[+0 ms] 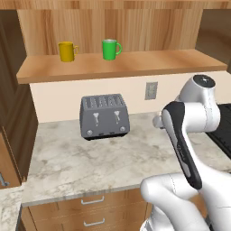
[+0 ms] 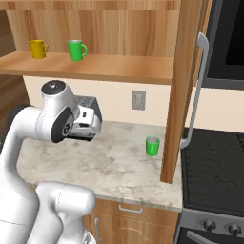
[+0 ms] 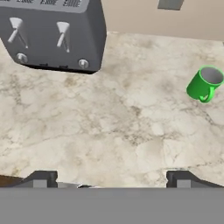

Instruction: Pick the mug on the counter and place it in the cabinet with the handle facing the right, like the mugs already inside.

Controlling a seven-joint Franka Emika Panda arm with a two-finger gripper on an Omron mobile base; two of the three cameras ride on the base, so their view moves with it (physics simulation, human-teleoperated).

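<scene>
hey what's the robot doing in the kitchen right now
The white arm's claw hangs open and empty above the counter, between the toaster and the green mug it is meant to pick up. That mug stands upright on the counter, untouched. Up in the cabinet, a yellow mug and a brighter green mug already sit on the shelf.

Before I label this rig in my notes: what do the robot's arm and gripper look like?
The arm has glossy white rounded shells, a black band along one link and a dark grey cap on the round joint. The gripper shows two small dark grey, blocky finger tips. No cables or markings are visible.
</scene>
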